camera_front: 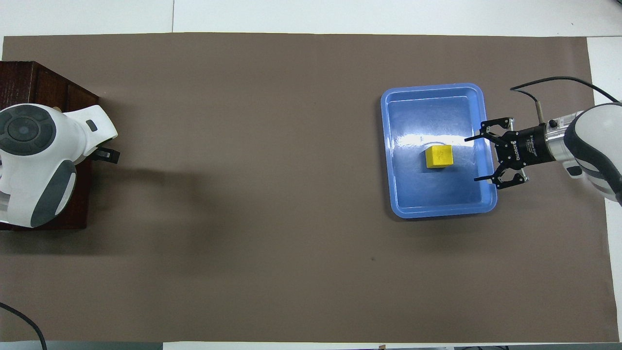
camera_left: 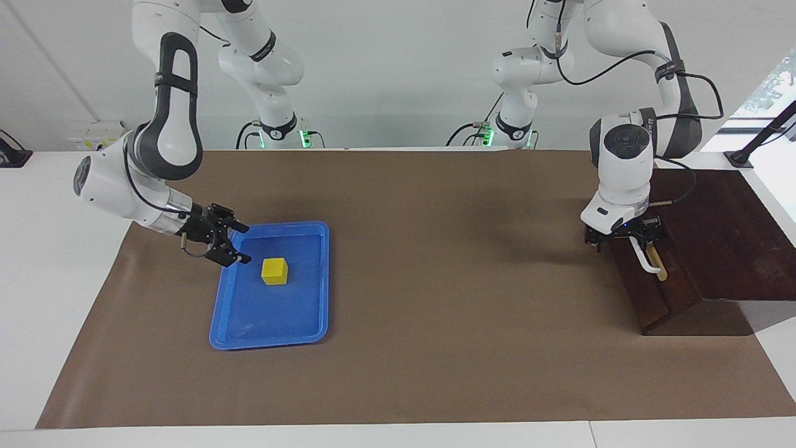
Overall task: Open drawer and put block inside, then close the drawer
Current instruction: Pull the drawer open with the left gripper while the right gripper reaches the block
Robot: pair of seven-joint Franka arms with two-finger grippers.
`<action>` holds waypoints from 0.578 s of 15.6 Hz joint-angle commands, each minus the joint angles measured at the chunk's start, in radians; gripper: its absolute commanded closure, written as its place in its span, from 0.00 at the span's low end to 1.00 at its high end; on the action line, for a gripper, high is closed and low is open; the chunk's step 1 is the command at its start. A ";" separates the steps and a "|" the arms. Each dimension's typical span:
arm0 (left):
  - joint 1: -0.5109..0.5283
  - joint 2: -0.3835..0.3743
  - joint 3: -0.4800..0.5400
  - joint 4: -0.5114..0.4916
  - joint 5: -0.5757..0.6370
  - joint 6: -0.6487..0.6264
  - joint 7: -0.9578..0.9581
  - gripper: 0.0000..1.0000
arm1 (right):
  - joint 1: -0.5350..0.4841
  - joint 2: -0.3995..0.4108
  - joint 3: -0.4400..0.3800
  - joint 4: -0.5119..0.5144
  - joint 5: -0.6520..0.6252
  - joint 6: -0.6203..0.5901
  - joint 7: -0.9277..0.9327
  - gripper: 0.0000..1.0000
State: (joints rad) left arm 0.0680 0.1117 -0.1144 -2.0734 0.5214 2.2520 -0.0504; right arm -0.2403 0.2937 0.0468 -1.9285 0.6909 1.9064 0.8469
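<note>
The yellow block (camera_left: 274,271) lies in a blue tray (camera_left: 267,314) toward the right arm's end of the table; it also shows in the overhead view (camera_front: 439,157). My right gripper (camera_left: 244,244) is open and empty, low over the tray's rim, pointing at the block with a gap between them (camera_front: 472,160). The dark wooden drawer (camera_left: 668,289) sits in its box (camera_left: 727,230) at the left arm's end; no pale interior shows. My left gripper (camera_left: 629,236) is at the upper end of the white handle (camera_left: 647,260). In the overhead view the left arm hides the drawer front.
A brown mat (camera_left: 435,249) covers the table between the tray and the box. The dark box (camera_front: 43,80) stands at the mat's edge. The blue tray (camera_front: 437,197) holds only the block.
</note>
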 commanded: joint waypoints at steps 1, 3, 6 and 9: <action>0.004 -0.041 -0.005 -0.067 0.012 0.046 -0.009 0.00 | -0.014 0.056 0.010 0.040 0.082 -0.023 0.017 0.00; -0.049 -0.030 -0.014 -0.051 0.002 0.049 -0.052 0.00 | -0.010 0.084 0.010 0.039 0.101 -0.036 0.017 0.00; -0.146 -0.030 -0.015 -0.045 -0.079 0.047 -0.126 0.00 | 0.002 0.100 0.011 0.039 0.102 -0.017 0.015 0.00; -0.215 -0.030 -0.015 -0.033 -0.130 0.034 -0.144 0.00 | 0.012 0.105 0.011 0.034 0.111 0.012 0.009 0.00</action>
State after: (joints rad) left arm -0.0961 0.0990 -0.1347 -2.0897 0.4346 2.2774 -0.1751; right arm -0.2352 0.3876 0.0560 -1.9061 0.7725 1.9029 0.8469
